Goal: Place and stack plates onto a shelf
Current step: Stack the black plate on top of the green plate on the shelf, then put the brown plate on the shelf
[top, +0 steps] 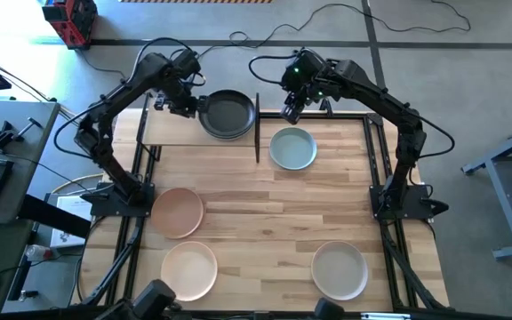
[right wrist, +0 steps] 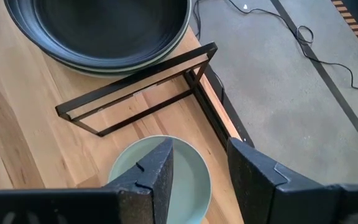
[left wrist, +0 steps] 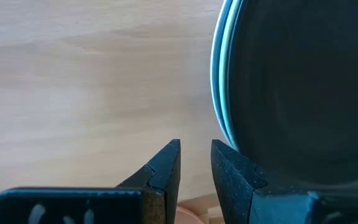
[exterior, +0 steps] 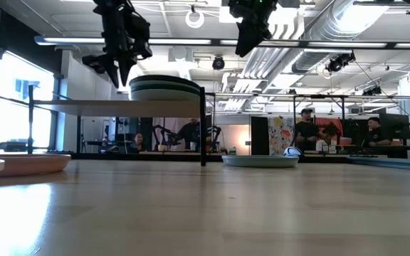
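A stack of plates (top: 228,115) sits on the right half of the shelf (top: 172,129), a black plate on top with pale rims showing beneath it. The shelf's left half is bare board. On the counter (top: 265,231), just right of the shelf's black frame, lies a pale blue-grey plate (top: 292,148); a peach-pink plate (top: 178,212) and a beige plate (top: 188,269) wait almost touching at the left, and a whitish plate (top: 340,269) near the front edge, well apart from them.

The left gripper (top: 192,104) hovers above the shelf at the stack's left rim, fingers a little apart and holding nothing. The right gripper (top: 292,108) hangs over the blue-grey plate's far rim, fingers apart and empty.

The likely step is picking that blue-grey plate. To do it well, the right gripper should drop straight down so one finger goes inside the rim and one outside, close firmly, lift clear of the frame's upright, then lower the plate centred on the stack. The left arm should stay clear of that path.
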